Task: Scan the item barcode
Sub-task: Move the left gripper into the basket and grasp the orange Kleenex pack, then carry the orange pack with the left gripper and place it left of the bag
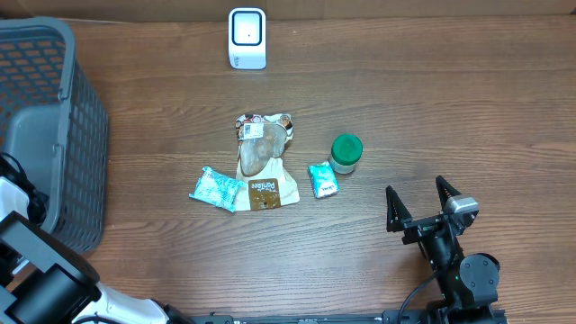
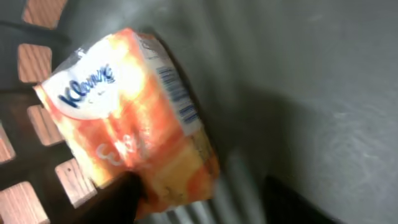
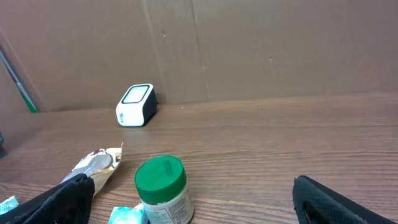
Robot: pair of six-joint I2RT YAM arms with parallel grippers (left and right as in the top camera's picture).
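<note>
left wrist: tissue pack (image 2: 127, 118) against basket (image 2: 311, 81) mesh; left gripper (image 2: 208, 205) state unclear; right gripper (image 1: 416, 192) jaws apart.

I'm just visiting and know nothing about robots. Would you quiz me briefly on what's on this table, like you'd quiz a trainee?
1. True or false: the white scanner stands outside the grey basket.
2. The jar has a lid of which colour? A red, B green, C blue.
3. Fill in: the right gripper stands ____ (open or shut).
Key: 1 true; 2 B; 3 open.
</note>
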